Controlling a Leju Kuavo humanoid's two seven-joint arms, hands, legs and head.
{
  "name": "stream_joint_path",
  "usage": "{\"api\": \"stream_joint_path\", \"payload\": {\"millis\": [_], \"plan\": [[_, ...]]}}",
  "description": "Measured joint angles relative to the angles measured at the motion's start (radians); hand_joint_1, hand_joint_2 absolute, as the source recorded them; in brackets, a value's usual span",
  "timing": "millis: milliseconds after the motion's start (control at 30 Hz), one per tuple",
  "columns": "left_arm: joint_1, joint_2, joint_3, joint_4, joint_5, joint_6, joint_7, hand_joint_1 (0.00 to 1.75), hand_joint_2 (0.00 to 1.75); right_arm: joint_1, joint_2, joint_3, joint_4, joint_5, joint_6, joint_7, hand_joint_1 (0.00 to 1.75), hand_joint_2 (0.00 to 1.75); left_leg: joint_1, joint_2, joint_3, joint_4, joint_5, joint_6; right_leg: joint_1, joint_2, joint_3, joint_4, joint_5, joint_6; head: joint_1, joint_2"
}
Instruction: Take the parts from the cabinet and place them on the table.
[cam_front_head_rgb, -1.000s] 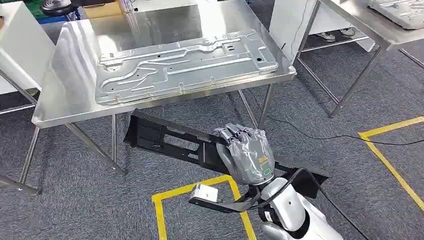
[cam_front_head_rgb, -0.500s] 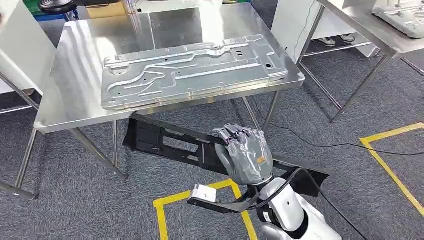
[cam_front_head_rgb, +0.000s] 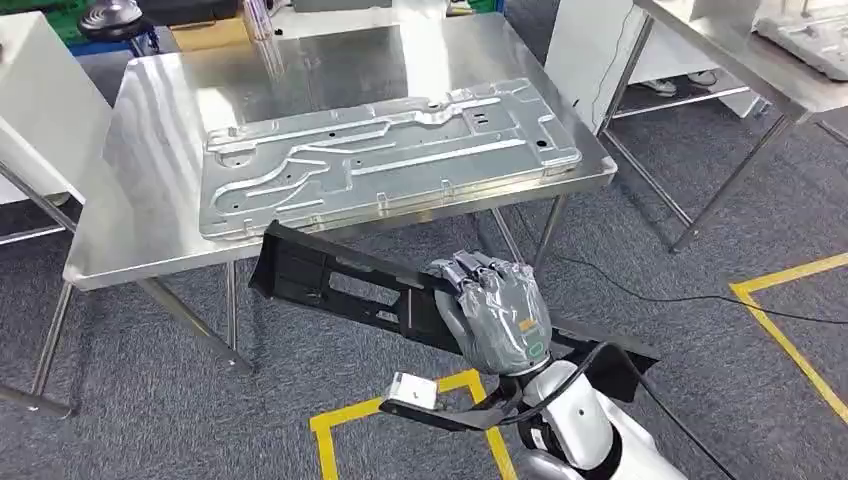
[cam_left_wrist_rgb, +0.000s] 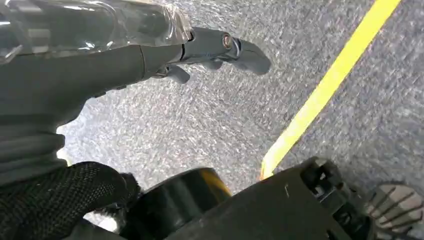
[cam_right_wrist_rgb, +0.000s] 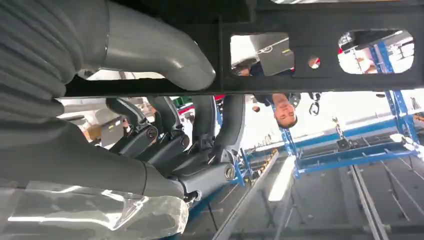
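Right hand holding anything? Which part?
Yes: the right hand grips the long black part by its upper edge, near mid-length. The left hand holds nothing.

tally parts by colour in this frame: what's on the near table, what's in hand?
Silver: 1, the stamped metal panel lying flat on the near steel table.
Black: 1, the long black plastic part, gripped by the right hand and held short of the table's front edge.
Total: 2
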Motion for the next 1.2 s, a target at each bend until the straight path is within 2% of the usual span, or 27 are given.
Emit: {"api": "stream_joint_path", "payload": {"millis": [33, 100, 133, 167, 200, 267, 300, 333, 367, 400, 467, 500, 533, 567, 633, 667, 700, 733, 800, 833, 867, 967, 1033, 1067, 1133, 1167, 1200], "plan": [[0.001, -0.001, 0.0, 0.0, 0.001, 0.0, 0.0, 0.0, 1.75, -0.001, 0.0, -0.001, -0.001, 0.0, 0.0, 0.001, 1.75, 1.75, 0.006, 0.001, -0.025, 0.052, -0.022, -0.009, -0.005, -0.002, 0.007, -0.005, -0.004, -0.006, -0.013, 0.0], [-0.005, 0.0, 0.001, 0.0, 0.001, 0.002, -0.003, 0.0, 1.75, 0.002, 0.0, -0.001, -0.003, 0.0, 0.0, 0.001, 1.75, 1.75, 0.023, 0.001, -0.131, 0.227, -0.086, -0.025, -0.007, -0.004, 0.012, -0.004, -0.012, -0.007, -0.013, 0.0], [-0.01, 0.001, 0.001, 0.0, 0.001, 0.002, -0.003, 0.0, 1.75, 0.005, 0.0, -0.001, -0.003, 0.0, 0.0, 0.001, 1.75, 1.75, 0.03, 0.001, -0.177, 0.3, -0.105, -0.033, -0.007, -0.005, 0.016, -0.004, -0.017, -0.006, -0.013, 0.0], [-0.013, 0.001, 0.002, 0.0, 0.001, 0.003, -0.003, 0.0, 1.75, 0.008, 0.0, 0.0, -0.003, 0.0, 0.0, 0.001, 1.75, 1.75, 0.035, 0.001, -0.198, 0.325, -0.09, -0.039, -0.009, -0.005, 0.024, -0.004, -0.023, -0.004, -0.013, 0.0], [-0.013, 0.001, 0.002, 0.0, 0.001, 0.003, -0.003, 0.0, 1.75, 0.01, 0.0, 0.0, -0.003, 0.0, 0.0, 0.001, 1.75, 1.75, 0.037, 0.001, -0.191, 0.297, -0.052, -0.045, -0.01, -0.005, 0.035, -0.004, -0.03, 0.0, -0.013, 0.0], [-0.01, 0.001, 0.001, 0.0, 0.0, 0.003, -0.002, 0.0, 1.75, 0.01, 0.0, 0.0, -0.003, 0.001, 0.0, 0.001, 1.75, 1.75, 0.044, 0.003, -0.135, 0.135, 0.071, -0.051, -0.014, -0.002, 0.061, -0.004, -0.044, 0.008, -0.013, 0.0], [-0.007, 0.001, 0.001, 0.0, 0.0, 0.001, -0.002, 0.0, 1.75, 0.01, 0.0, 0.0, -0.004, 0.002, 0.0, 0.001, 1.75, 1.75, 0.046, 0.006, -0.112, 0.046, 0.119, -0.049, -0.014, -0.002, 0.072, -0.004, -0.052, 0.013, -0.013, 0.0], [-0.004, 0.002, 0.001, 0.0, 0.0, -0.001, -0.001, 0.0, 1.75, 0.012, 0.0, -0.001, -0.004, 0.003, 0.0, 0.002, 1.75, 1.75, 0.037, 0.008, -0.103, 0.043, 0.103, -0.044, -0.01, -0.001, 0.076, -0.009, -0.054, 0.019, -0.013, 0.0], [-0.004, 0.002, 0.001, 0.0, 0.0, -0.002, -0.001, 0.0, 1.75, 0.012, -0.001, -0.001, -0.005, 0.005, 0.0, 0.005, 1.75, 1.75, 0.033, 0.009, -0.086, 0.016, 0.096, -0.032, -0.011, -0.001, 0.071, -0.008, -0.054, 0.026, -0.015, 0.0], [-0.005, 0.002, 0.001, 0.0, 0.0, -0.003, 0.0, 0.0, 1.75, 0.013, -0.001, -0.002, -0.006, 0.007, 0.0, 0.008, 1.75, 1.75, 0.031, 0.006, -0.087, 0.009, 0.085, -0.021, -0.01, -0.003, 0.065, -0.007, -0.055, 0.031, -0.013, 0.0], [-0.005, 0.002, 0.001, 0.0, 0.0, -0.003, -0.001, 0.0, 1.75, 0.015, -0.001, -0.002, -0.008, 0.009, 0.0, 0.008, 1.75, 1.75, 0.034, 0.001, -0.088, 0.005, 0.086, -0.01, -0.008, -0.007, 0.068, -0.013, -0.055, 0.041, -0.013, 0.0], [-0.005, 0.002, 0.001, 0.0, -0.002, -0.003, -0.001, 0.0, 1.75, 0.015, -0.001, -0.002, -0.008, 0.009, 0.0, 0.008, 1.75, 1.75, 0.04, 0.001, -0.079, -0.002, 0.089, -0.003, -0.014, -0.007, 0.066, -0.004, -0.064, 0.046, -0.013, 0.0], [-0.005, 0.002, 0.001, 0.0, -0.004, -0.004, -0.001, 0.0, 1.75, 0.014, -0.001, -0.003, -0.008, 0.01, 0.0, 0.009, 1.75, 1.75, 0.039, 0.002, -0.073, -0.004, 0.085, 0.004, -0.013, -0.007, 0.048, 0.041, -0.082, 0.048, -0.013, 0.0], [-0.005, 0.002, 0.001, 0.0, -0.004, -0.004, -0.001, 0.0, 1.75, 0.015, -0.001, -0.003, -0.008, 0.01, 0.0, 0.011, 1.75, 1.75, 0.038, 0.003, -0.069, -0.004, 0.081, 0.01, -0.013, -0.007, 0.01, 0.115, -0.111, 0.049, -0.012, 0.0], [-0.003, 0.002, 0.001, 0.0, -0.004, -0.005, 0.0, 0.0, 1.75, 0.02, -0.002, -0.003, -0.008, 0.01, 0.0, 0.011, 1.75, 1.75, 0.035, 0.004, -0.061, -0.004, 0.073, 0.019, -0.013, -0.008, -0.092, 0.292, -0.168, 0.055, -0.012, 0.0], [-0.001, 0.002, 0.001, 0.0, -0.004, -0.005, 0.0, 0.0, 1.75, 0.022, -0.003, -0.003, -0.008, 0.01, 0.0, 0.011, 1.75, 1.75, 0.034, 0.003, -0.056, -0.004, 0.069, 0.021, -0.013, -0.008, -0.127, 0.336, -0.166, 0.055, -0.012, 0.0], [-0.001, 0.002, 0.001, 0.0, -0.004, -0.005, 0.0, 0.0, 1.75, 0.022, -0.003, -0.003, -0.008, 0.01, 0.0, 0.011, 1.75, 1.75, 0.033, 0.002, -0.049, -0.004, 0.063, 0.021, -0.013, -0.008, -0.141, 0.339, -0.153, 0.056, -0.012, 0.0], [0.0, 0.002, 0.001, 0.0, -0.004, -0.005, 0.0, 0.0, 1.75, 0.022, -0.003, -0.003, -0.008, 0.01, 0.0, 0.011, 1.75, 1.75, 0.034, -0.001, -0.038, -0.004, 0.055, 0.019, -0.013, -0.008, -0.128, 0.285, -0.102, 0.055, -0.012, 0.0], [0.001, 0.002, 0.0, 0.0, -0.006, -0.005, 0.0, 0.0, 1.75, 0.022, -0.004, -0.003, -0.008, 0.011, 0.0, 0.011, 1.75, 1.75, 0.034, -0.004, -0.012, -0.004, 0.036, 0.012, -0.014, -0.008, -0.051, 0.1, 0.015, 0.051, -0.012, 0.0], [0.003, 0.002, -0.001, 0.0, -0.006, -0.006, 0.001, 0.0, 1.75, 0.022, -0.004, -0.003, -0.008, 0.012, 0.001, 0.011, 1.75, 1.75, 0.029, -0.004, -0.012, -0.003, 0.026, 0.005, -0.012, -0.008, -0.024, 0.041, 0.025, 0.049, -0.012, 0.0], [0.002, 0.002, -0.001, 0.0, -0.006, -0.006, 0.001, 0.0, 1.75, 0.021, -0.004, -0.003, -0.008, 0.012, 0.001, 0.011, 1.75, 1.75, 0.023, -0.004, -0.012, 0.002, 0.016, -0.001, -0.009, -0.006, -0.009, 0.014, 0.003, 0.045, -0.012, 0.0], [0.002, 0.003, -0.001, 0.0, -0.007, -0.006, 0.001, 0.0, 1.75, 0.026, -0.005, -0.005, -0.013, 0.018, 0.001, 0.013, 1.75, 1.75, 0.026, -0.001, -0.009, -0.009, 0.01, -0.013, -0.006, -0.002, -0.017, 0.022, -0.007, 0.026, -0.014, 0.0], [0.0, 0.005, -0.002, 0.0, -0.01, -0.006, 0.001, 0.0, 1.75, 0.026, -0.005, -0.006, -0.016, 0.019, 0.001, 0.012, 1.75, 1.75, 0.029, 0.003, -0.009, 0.021, -0.01, -0.027, -0.015, -0.002, -0.004, 0.017, -0.014, 0.015, -0.014, 0.0], [0.001, 0.005, -0.002, 0.0, -0.011, -0.006, 0.001, 0.0, 1.75, 0.025, -0.005, -0.006, -0.016, 0.019, 0.001, 0.012, 1.75, 1.75, 0.03, 0.003, -0.046, 0.088, -0.039, -0.032, -0.016, -0.004, -0.001, 0.017, -0.019, 0.009, -0.017, 0.0], [-0.008, 0.005, 0.0, 0.0, -0.011, -0.005, -0.001, 0.0, 1.75, 0.027, -0.005, -0.006, -0.016, 0.019, 0.002, 0.012, 1.75, 1.75, 0.032, 0.003, -0.15, 0.265, -0.101, -0.038, -0.013, -0.01, 0.006, 0.018, -0.028, 0.006, -0.017, 0.0], [-0.012, 0.005, 0.0, 0.0, -0.011, -0.005, -0.001, 0.0, 1.75, 0.029, -0.005, -0.006, -0.016, 0.019, 0.003, 0.012, 1.75, 1.75, 0.032, 0.003, -0.187, 0.326, -0.106, -0.039, -0.012, -0.009, 0.013, 0.018, -0.034, 0.007, -0.018, 0.0], [-0.014, 0.005, 0.0, 0.0, -0.011, -0.005, -0.001, 0.0, 1.75, 0.031, -0.005, -0.006, -0.016, 0.019, 0.003, 0.011, 1.75, 1.75, 0.031, 0.003, -0.198, 0.334, -0.089, -0.038, -0.011, -0.01, 0.023, 0.018, -0.041, 0.007, -0.017, 0.0]]}}
